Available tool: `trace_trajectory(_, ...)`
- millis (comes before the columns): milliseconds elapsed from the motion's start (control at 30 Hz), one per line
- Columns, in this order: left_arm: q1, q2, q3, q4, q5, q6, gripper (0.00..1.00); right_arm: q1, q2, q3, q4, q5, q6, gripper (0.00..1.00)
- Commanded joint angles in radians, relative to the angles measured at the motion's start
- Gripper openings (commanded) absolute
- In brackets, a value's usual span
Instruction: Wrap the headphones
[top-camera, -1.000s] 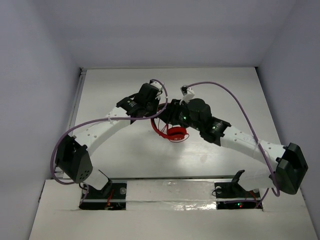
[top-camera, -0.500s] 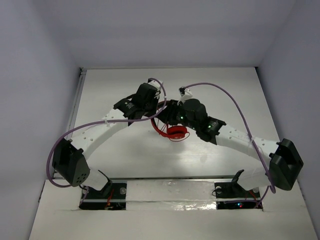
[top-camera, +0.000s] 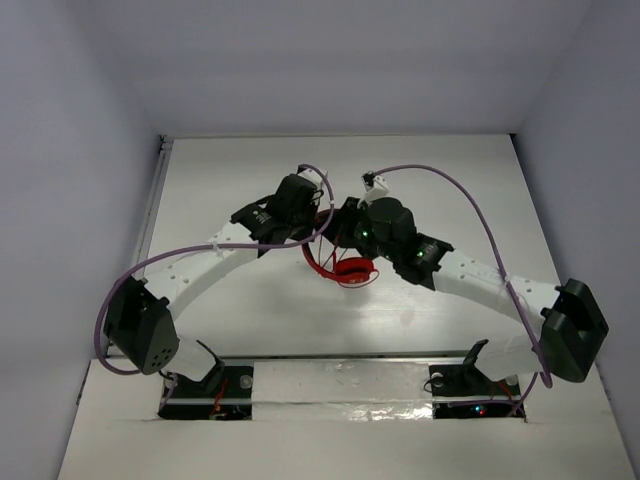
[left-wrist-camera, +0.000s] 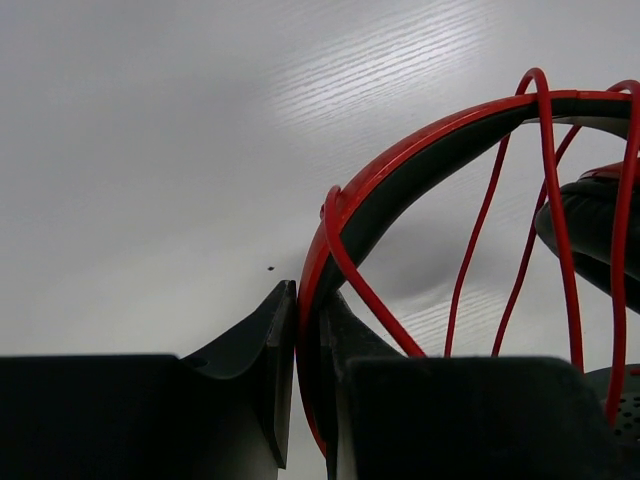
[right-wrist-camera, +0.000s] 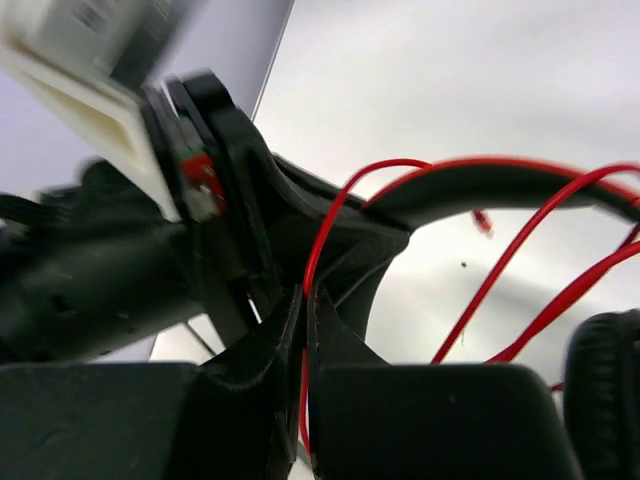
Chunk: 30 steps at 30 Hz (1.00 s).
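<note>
The red headphones hang between my two arms over the middle of the table, one round ear cup showing below. My left gripper is shut on the black-and-red headband. Several turns of the thin red cable cross the headband's arc. My right gripper is shut on a strand of the red cable, right beside the left gripper's fingers. A black ear pad shows at the right edge of the right wrist view. In the top view both grippers, the left and the right, meet above the headphones.
The white table is walled by pale panels on three sides. Thick purple robot cables loop over both arms. The arm bases stand at the near edge.
The left gripper has shifted slightly toward the front, the two grippers have come closer together, and the headphones have moved a little with them. The left stays shut, and the right has just closed.
</note>
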Motion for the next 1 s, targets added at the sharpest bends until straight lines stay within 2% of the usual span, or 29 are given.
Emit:
trace_trajectory(0, -0.007, -0.063, -0.026, 0.062, -0.012, -0.035, 0.0, 0.003, -0.036, 0.034, 0.05, 0.112, 0.008, 0.0)
trace_trajectory(433, -0.007, -0.106, -0.017, 0.076, -0.015, -0.045, 0.0, 0.003, -0.088, 0.012, -0.061, 0.468, 0.031, 0.0)
trace_trajectory(667, -0.007, -0.097, -0.006, 0.071, -0.033, -0.046, 0.0, 0.003, -0.114, -0.001, -0.082, 0.487, 0.056, 0.0)
trace_trajectory(767, -0.007, -0.087, 0.015, 0.057, -0.058, -0.045, 0.0, 0.003, -0.117, -0.012, -0.081, 0.453, 0.066, 0.19)
trace_trajectory(800, -0.007, -0.085, 0.026, 0.053, -0.066, -0.045, 0.0, 0.003, -0.12, -0.017, -0.075, 0.45, 0.068, 0.36)
trace_trajectory(833, -0.007, -0.085, 0.03, 0.056, -0.07, -0.045, 0.0, 0.003, -0.123, -0.03, -0.072, 0.445, 0.068, 0.43)
trace_trajectory(900, -0.007, -0.079, 0.043, 0.057, -0.075, -0.043, 0.0, 0.003, -0.131, -0.037, -0.078, 0.452, 0.063, 0.54)
trace_trajectory(967, -0.007, -0.062, 0.055, 0.045, -0.087, -0.038, 0.0, 0.003, -0.142, -0.046, -0.082, 0.462, 0.06, 0.58)
